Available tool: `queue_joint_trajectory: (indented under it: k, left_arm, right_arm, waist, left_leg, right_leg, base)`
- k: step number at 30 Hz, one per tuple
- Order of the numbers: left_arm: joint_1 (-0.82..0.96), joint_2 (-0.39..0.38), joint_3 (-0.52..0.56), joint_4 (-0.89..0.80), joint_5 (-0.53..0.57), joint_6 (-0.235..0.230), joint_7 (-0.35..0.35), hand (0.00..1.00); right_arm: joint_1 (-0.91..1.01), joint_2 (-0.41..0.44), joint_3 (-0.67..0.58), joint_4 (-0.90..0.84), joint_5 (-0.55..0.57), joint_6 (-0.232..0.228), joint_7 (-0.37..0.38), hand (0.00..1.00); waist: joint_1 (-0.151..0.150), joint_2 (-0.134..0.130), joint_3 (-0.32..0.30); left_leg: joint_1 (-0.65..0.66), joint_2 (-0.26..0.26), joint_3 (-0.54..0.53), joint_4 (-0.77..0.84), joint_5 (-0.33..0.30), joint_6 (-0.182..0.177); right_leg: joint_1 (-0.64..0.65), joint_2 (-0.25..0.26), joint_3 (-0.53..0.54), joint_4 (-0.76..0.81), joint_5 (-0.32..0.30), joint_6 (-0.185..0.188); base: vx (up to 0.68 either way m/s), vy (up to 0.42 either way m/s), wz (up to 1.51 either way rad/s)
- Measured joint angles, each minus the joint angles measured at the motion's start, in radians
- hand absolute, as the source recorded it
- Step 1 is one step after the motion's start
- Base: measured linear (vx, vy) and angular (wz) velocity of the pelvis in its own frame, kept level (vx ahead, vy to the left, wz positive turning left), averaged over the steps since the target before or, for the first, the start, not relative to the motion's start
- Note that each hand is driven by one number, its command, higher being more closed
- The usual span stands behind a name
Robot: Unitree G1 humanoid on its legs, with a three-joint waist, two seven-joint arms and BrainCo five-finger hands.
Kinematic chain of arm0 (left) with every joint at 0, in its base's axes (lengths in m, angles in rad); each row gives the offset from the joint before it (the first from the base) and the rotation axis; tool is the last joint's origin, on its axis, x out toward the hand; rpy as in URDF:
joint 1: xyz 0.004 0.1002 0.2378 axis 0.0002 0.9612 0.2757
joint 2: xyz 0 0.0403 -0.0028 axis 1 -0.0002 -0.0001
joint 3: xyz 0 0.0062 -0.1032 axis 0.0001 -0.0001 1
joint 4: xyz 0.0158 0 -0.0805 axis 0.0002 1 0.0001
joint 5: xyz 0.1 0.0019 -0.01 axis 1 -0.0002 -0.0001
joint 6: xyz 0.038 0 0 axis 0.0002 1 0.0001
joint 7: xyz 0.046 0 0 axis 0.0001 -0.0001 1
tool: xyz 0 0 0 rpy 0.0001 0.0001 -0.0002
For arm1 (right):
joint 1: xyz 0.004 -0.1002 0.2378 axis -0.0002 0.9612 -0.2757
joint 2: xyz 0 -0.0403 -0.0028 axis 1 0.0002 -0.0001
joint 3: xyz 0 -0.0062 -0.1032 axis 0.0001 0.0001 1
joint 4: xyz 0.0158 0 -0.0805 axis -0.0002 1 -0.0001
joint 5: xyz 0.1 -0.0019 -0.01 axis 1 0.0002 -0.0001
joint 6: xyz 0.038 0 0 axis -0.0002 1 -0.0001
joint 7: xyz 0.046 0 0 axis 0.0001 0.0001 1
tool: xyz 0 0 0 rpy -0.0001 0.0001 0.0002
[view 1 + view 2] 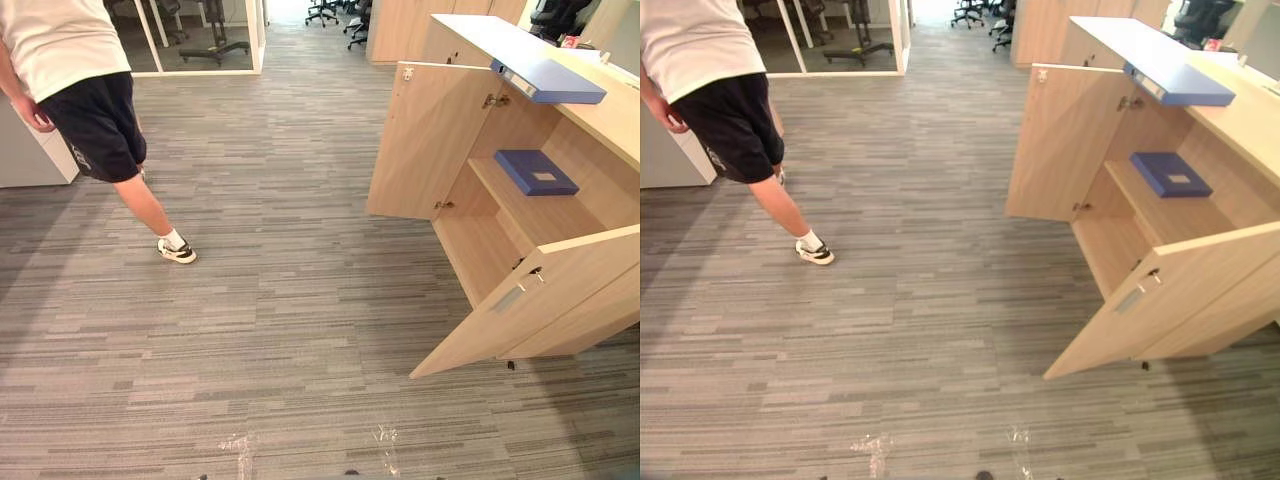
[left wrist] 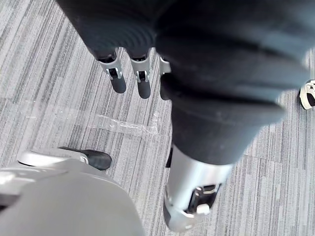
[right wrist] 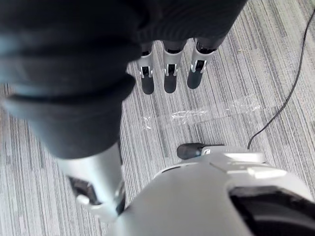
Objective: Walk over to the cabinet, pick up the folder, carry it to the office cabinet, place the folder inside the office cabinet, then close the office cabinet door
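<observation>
A light wood office cabinet (image 1: 520,215) stands at the right with both doors swung open; the far door (image 1: 428,140) and the near door (image 1: 530,300) jut out over the floor. A blue folder (image 1: 548,80) lies on the cabinet's top, overhanging its front edge. A second blue folder (image 1: 536,171) lies flat on the inner shelf. My left hand (image 2: 118,81) hangs over the carpet with straight fingers, holding nothing. My right hand (image 3: 169,73) hangs the same way, open and empty.
A person (image 1: 90,110) in a white shirt and dark shorts stands at the left, beside a white unit (image 1: 30,150). A glass partition (image 1: 200,40) and office chairs (image 1: 325,10) are at the back. Grey striped carpet with clear tape marks (image 1: 240,450) lies ahead.
</observation>
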Motion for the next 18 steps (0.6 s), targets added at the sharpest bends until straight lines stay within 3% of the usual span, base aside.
queue_joint_trajectory:
  k: [4, 9, 15, 18]
  left_arm:
    - [-0.021, -0.002, -0.002, 0.0, -0.104, -0.016, -0.039, 0.0]
    - [-0.022, 0.0, -0.002, 0.0, -0.105, -0.022, -0.043, 0.0]
    - [-0.038, 0.005, -0.013, 0.0, 0.018, -0.03, -0.035, 0.0]
    - [-0.043, 0.006, -0.014, 0.0, 0.029, -0.031, -0.027, 0.0]
  right_arm:
    - [-0.016, 0.006, -0.027, 0.006, -0.009, 0.0, 0.003, 0.0]
    - [-0.022, 0.008, -0.026, 0.006, -0.014, 0.001, 0.004, 0.0]
    - [-0.024, 0.007, -0.025, 0.006, -0.016, 0.001, 0.005, 0.0]
    - [-0.028, 0.007, -0.025, 0.006, -0.017, 0.001, 0.006, 0.0]
  waist:
    - [0.001, -0.005, 0.016]
    - [0.001, -0.011, 0.02]
    - [0.0, -0.018, 0.025]
    - [0.0, -0.02, 0.027]
  left_leg:
    - [0.024, -0.006, -0.004, -0.017, 0.0, 0.0]
    - [0.026, -0.009, -0.003, -0.029, 0.01, 0.003]
    - [0.027, -0.005, -0.006, -0.045, 0.021, 0.002]
    - [0.025, -0.005, -0.007, -0.053, 0.025, 0.002]
  right_leg:
    - [0.017, -0.007, -0.006, -0.001, -0.009, 0.014]
    - [0.011, -0.01, -0.006, -0.006, -0.009, 0.014]
    - [0.005, -0.006, -0.009, -0.007, -0.009, 0.013]
    - [0.005, -0.005, -0.01, -0.007, -0.008, 0.013]
  base:
    - [0.0, 0.025, 0.02]
    - [-0.07, 0.002, 0.0]
    - [-0.03, -0.013, 0.01]
    - [0.0, 0.0, 0.0]
